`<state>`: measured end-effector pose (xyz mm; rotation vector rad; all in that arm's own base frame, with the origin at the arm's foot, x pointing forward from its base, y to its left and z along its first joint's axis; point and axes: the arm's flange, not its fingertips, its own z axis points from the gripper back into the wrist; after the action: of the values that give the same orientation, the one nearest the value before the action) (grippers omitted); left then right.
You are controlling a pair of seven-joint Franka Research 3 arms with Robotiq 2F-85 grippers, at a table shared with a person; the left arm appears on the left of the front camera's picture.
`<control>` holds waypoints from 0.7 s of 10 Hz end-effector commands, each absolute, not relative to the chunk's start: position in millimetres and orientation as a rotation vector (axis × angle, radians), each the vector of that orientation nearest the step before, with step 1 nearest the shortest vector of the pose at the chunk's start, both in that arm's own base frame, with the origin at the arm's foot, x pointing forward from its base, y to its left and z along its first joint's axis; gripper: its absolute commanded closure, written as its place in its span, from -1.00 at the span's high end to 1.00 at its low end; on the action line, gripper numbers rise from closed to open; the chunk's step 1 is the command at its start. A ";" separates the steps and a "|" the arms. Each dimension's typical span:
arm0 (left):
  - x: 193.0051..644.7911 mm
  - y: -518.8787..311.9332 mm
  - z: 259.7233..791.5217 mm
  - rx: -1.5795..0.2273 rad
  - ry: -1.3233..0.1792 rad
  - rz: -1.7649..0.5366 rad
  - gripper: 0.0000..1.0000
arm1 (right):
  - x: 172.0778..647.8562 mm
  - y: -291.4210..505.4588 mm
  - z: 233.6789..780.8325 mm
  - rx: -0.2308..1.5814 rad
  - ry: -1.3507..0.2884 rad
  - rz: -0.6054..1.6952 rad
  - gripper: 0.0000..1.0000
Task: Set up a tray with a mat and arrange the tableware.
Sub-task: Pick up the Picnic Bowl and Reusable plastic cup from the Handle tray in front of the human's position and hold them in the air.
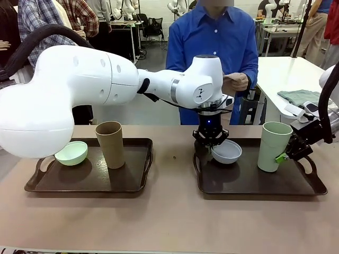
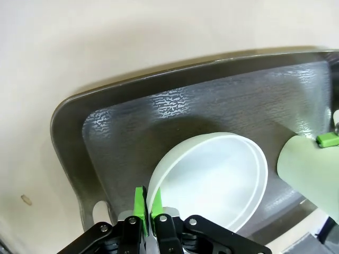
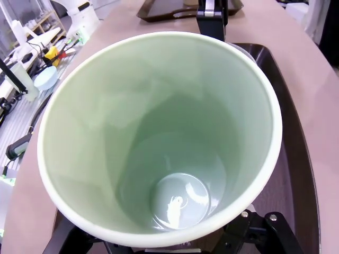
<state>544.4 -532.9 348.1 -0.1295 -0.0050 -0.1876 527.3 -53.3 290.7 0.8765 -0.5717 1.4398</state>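
White bowl (image 2: 212,180) — tilted on tray (image 2: 69,137), rim clamped in left gripper (image 2: 148,200).

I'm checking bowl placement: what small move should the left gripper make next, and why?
Probably lift the white bowl up off the right tray: the left gripper pinches its rim, and the bowl looks tilted, beside the pale green cup.

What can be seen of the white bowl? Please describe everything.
The white bowl is small, round, smooth, plain, plastic by its look, and empty. It is somewhat tilted at the back left corner of the right dark tray. The left gripper is shut on its rim, one green pad inside, one outside. Whether its base rests on the tray I cannot tell. The pale green cup stands apart from it.
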 end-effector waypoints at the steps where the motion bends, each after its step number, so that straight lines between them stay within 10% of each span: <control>1: 538.3 -528.3 345.8 -0.088 -0.007 -0.165 -1.00 | 525.9 -57.1 290.0 0.850 -0.615 1.421 -1.00; 2: 533.3 -528.6 351.2 -0.055 -0.005 -0.153 -1.00 | 517.7 -60.9 306.4 0.838 -0.643 1.418 -0.47; 7: 472.4 -533.5 450.5 -0.098 -0.188 -0.184 -1.00 | 452.2 -80.2 427.9 0.734 -0.729 1.419 -0.47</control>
<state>495.4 -544.5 447.0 -0.1239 -0.1269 -0.2085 471.2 -84.3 419.2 0.7440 -0.7163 1.4435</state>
